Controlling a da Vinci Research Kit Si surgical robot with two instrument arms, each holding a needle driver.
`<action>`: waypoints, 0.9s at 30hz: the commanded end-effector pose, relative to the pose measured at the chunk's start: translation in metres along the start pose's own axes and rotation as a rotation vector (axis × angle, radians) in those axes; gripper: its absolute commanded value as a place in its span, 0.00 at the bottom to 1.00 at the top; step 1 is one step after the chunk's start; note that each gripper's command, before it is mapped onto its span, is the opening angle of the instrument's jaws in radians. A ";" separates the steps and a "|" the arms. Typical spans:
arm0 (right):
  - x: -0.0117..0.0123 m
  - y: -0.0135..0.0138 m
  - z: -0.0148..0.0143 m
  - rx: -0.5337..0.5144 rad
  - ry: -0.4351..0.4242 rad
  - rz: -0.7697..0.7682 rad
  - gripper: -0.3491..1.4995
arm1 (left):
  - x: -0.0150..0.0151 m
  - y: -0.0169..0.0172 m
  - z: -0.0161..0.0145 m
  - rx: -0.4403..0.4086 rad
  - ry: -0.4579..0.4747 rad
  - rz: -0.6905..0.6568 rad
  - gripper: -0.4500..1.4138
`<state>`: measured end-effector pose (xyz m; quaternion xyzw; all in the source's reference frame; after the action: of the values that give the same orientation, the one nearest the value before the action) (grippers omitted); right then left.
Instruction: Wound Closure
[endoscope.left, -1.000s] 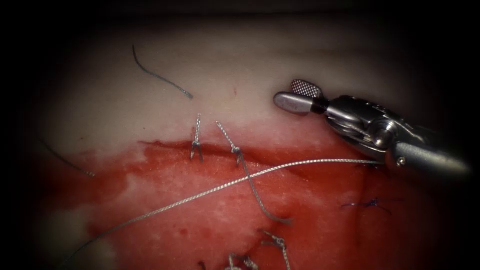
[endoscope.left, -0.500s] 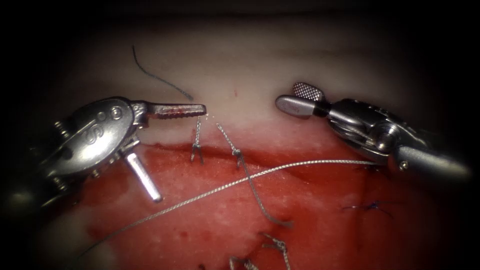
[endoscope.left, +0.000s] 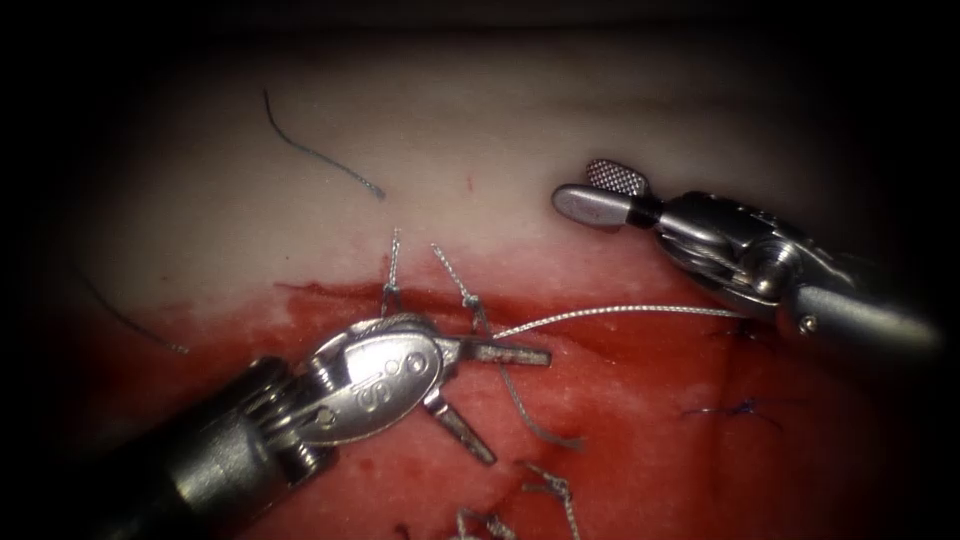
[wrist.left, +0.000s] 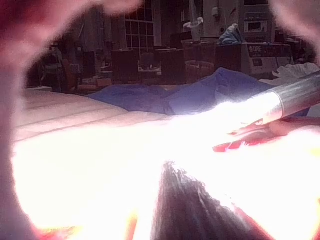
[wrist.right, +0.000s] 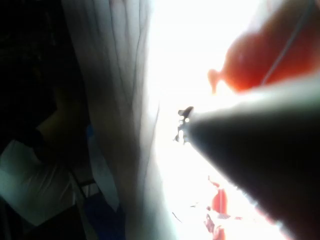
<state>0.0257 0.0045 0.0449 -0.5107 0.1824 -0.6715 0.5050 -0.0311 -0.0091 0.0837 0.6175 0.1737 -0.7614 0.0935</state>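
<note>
The tissue has a horizontal cut with red fluid below it. Two knotted stitches cross the cut, their ends standing up. My left tool comes in from the lower left, just below the cut. Its jaws are wide open and hold nothing. The long thread runs from the upper jaw's base to the right, under my right tool's wrist. My right tool hovers over the pale tissue above the cut, jaws slightly open and holding nothing. Its shaft also appears in the left wrist view.
A loose dark piece of thread lies on the pale tissue at the upper left. Another thread tail curls below the right stitch. More knotted ends sit at the lower edge, and a dark purple stitch at the right.
My left tool came in from the left, first beside the left stitch, then swung down and right over the long thread. The thread's visible part now arches higher. My right tool barely moved.
</note>
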 end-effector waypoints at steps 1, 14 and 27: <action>-0.0014 0.0005 0.0006 -0.004 -0.009 0.005 0.96 | 0.0009 -0.0012 -0.0003 0.010 0.012 0.007 0.42; -0.0013 0.0006 0.0008 -0.009 -0.008 0.009 0.96 | 0.0002 -0.0010 0.0016 0.051 0.004 -0.039 0.14; -0.0013 0.0006 0.0008 -0.009 -0.007 0.015 0.96 | -0.0003 -0.0003 0.0027 -0.026 -0.004 -0.050 0.50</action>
<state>0.0259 0.0043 0.0450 -0.5099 0.1887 -0.6675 0.5087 -0.0334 -0.0113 0.0853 0.6092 0.2035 -0.7619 0.0832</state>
